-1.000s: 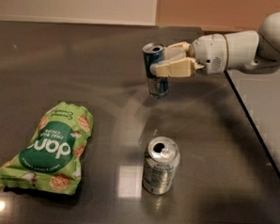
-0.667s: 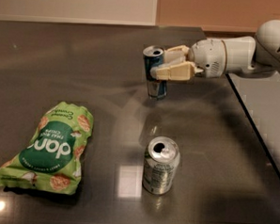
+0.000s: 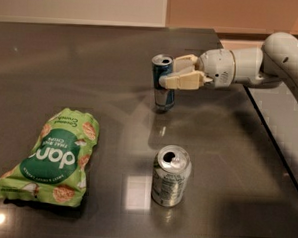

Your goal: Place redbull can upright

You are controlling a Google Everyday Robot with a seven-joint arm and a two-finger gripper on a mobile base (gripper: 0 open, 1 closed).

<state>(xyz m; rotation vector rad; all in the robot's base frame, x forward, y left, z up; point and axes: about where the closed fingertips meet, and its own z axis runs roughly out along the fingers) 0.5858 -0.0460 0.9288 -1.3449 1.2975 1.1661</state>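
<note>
The redbull can (image 3: 163,94), slim, blue and silver with an open silver top, stands upright on the dark table (image 3: 92,63) at its middle back. My gripper (image 3: 169,72) reaches in from the right. Its beige fingers (image 3: 183,82) sit on either side of the can's upper half, closed against it. The can's base appears to rest on the table top.
A wider silver-green soda can (image 3: 170,176) stands upright nearer the front, below the redbull can. A green chips bag (image 3: 54,158) lies flat at the front left. The table's right edge (image 3: 268,132) runs under my arm (image 3: 272,62).
The arm has shifted slightly left and down. The redbull can stays upright in the same spot between the fingers.
</note>
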